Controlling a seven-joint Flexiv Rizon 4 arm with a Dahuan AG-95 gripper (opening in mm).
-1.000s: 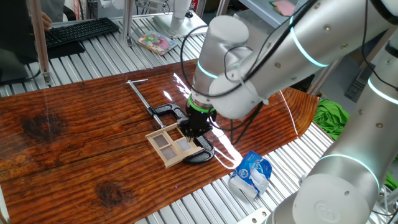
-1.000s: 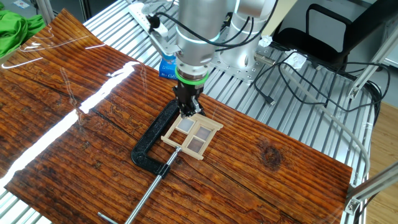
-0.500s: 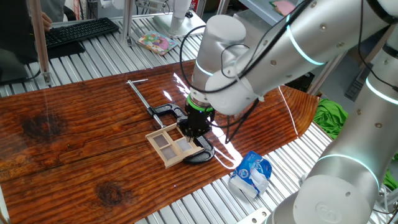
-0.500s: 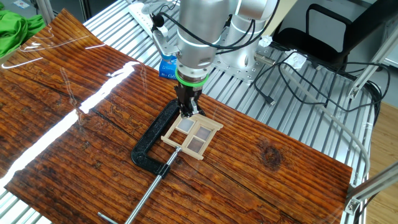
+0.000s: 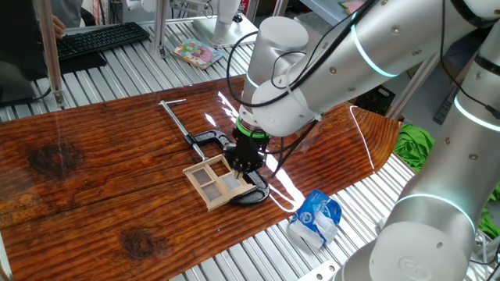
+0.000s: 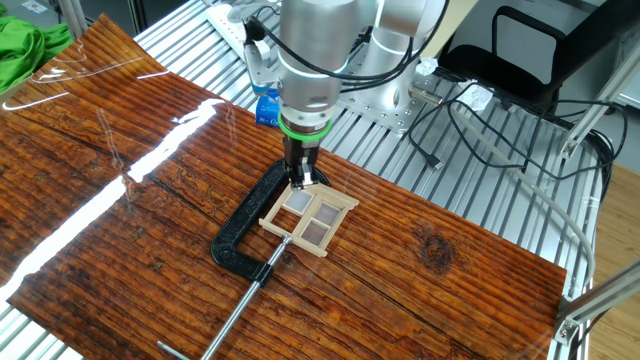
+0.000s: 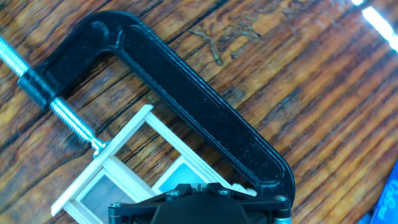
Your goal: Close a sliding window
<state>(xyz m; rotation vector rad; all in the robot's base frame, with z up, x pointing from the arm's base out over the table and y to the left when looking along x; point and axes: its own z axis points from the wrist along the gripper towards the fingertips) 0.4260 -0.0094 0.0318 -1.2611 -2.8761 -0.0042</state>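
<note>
The sliding window is a small pale wooden frame with three greyish panes and one open gap. It lies flat on the brown wooden table and also shows in the other fixed view and the hand view. A black C-clamp lies around it on the table. My gripper points straight down with its fingers together, and the tips rest on the window's end nearest the clamp's jaw. It shows in the other fixed view and in the hand view, where its body hides that end of the window.
The clamp's long steel screw sticks out across the table. A blue-and-white packet lies on the metal slats off the table's edge. A green cloth and a keyboard lie beyond the table.
The arm's upper joints have shifted a little and the gripper has turned slightly in place. The window and the clamp look the same.
</note>
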